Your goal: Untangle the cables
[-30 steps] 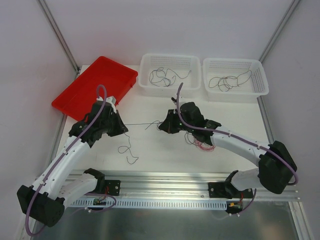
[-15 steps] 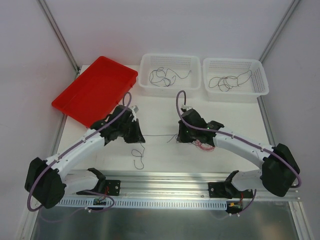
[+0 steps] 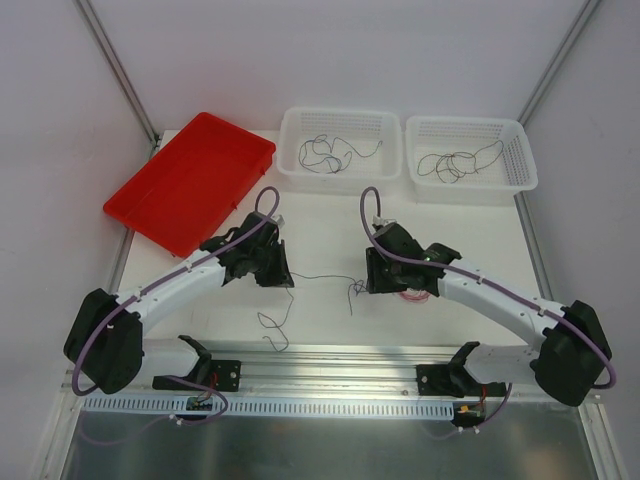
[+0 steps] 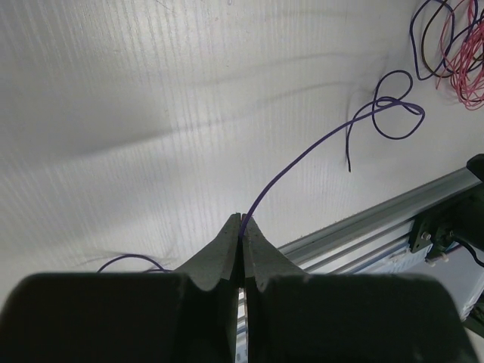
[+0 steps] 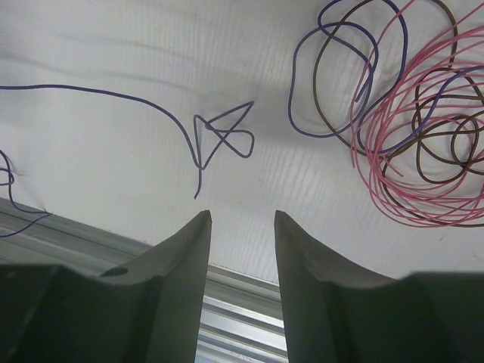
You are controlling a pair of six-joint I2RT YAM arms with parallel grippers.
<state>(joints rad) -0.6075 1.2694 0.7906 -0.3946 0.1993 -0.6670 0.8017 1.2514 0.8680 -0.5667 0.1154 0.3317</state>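
Observation:
My left gripper [image 3: 281, 272] is shut on a thin dark purple cable [image 3: 320, 277]; the left wrist view shows it pinched at the fingertips [image 4: 242, 221]. The purple cable [image 4: 302, 155] arcs away slack over the white table to a small loop. Its other part trails towards the front rail [image 3: 275, 325]. My right gripper [image 3: 372, 281] is open and empty, its tips [image 5: 242, 215] just short of the cable's looped end [image 5: 223, 136]. A tangle of red-pink, purple and dark cables [image 5: 408, 136] lies to its right, partly under the right arm [image 3: 410, 292].
A red tray [image 3: 190, 180] lies at the back left. Two white baskets [image 3: 340, 120] [image 3: 470, 128] stand at the back, each with thin cables in it. An aluminium rail [image 3: 330, 360] runs along the table's near edge.
The purple cable was taut between both grippers. The right gripper has let it go and opened. The left gripper has moved right and nearer with the cable, which now lies slack.

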